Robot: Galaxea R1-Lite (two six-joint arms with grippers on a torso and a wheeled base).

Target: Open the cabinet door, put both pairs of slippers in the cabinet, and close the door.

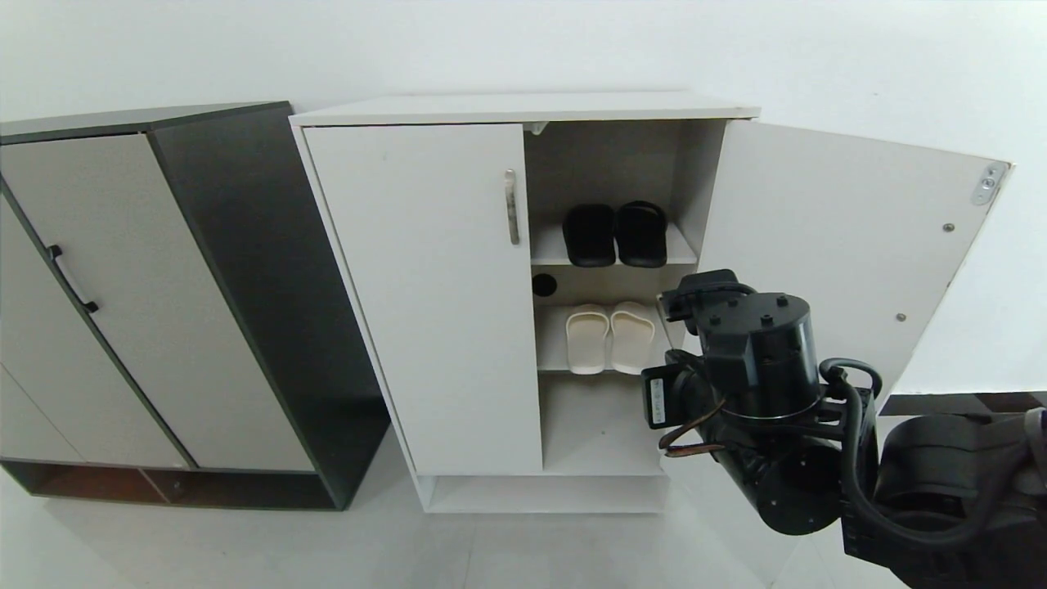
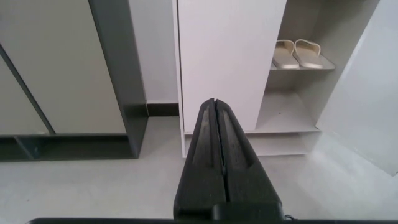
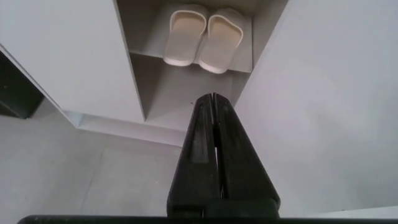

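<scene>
- Right gripper (image 3: 214, 97): fingers pressed together, nothing held; sits just near of the open right door (image 1: 826, 245).
- Left gripper (image 2: 214, 102): also closed, empty.
- Black slippers (image 1: 615, 235) on the upper shelf, white slippers (image 1: 610, 337) below, inside the cabinet (image 1: 523, 106).
- Door left to close: push near its free edge, slowly.
</scene>
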